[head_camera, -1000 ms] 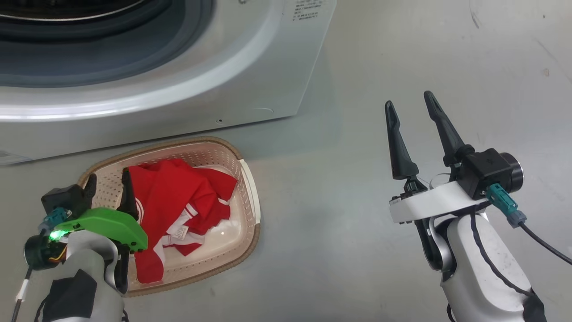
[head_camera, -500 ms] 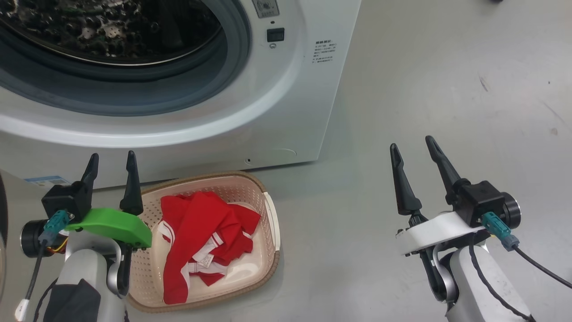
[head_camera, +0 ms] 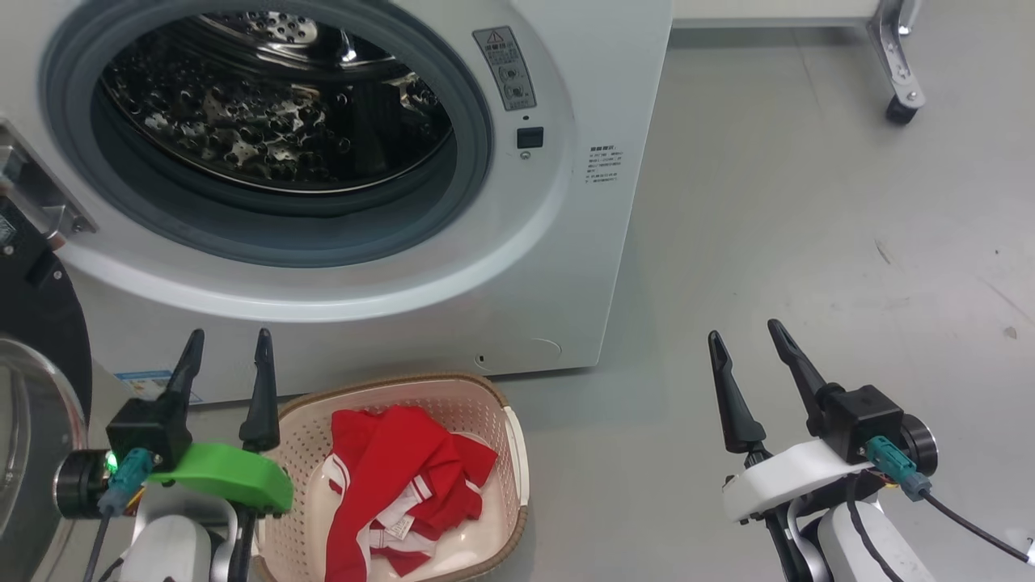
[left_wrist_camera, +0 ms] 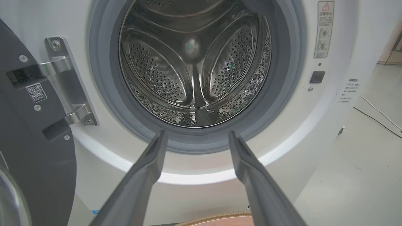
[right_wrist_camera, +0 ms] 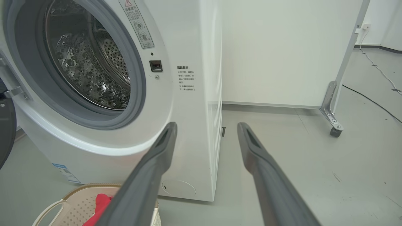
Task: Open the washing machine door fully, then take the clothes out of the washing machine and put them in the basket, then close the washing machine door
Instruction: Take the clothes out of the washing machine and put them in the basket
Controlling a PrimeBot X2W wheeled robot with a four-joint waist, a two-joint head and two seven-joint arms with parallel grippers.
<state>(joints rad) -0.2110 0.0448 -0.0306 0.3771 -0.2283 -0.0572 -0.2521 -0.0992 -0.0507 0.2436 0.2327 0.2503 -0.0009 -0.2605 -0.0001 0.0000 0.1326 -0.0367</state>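
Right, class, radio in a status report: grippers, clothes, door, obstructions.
Open and empty: left gripper, right gripper. Visible clothes in basket. The washing machine door stands open at left. Possibly in its swing: left gripper.

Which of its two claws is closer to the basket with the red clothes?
Left. The left gripper is right at the basket's left rim; the right gripper is well off to its right, over bare floor.

Clothes [head_camera: 400, 477] in basket [head_camera: 514, 449], before washing machine [head_camera: 566, 267]
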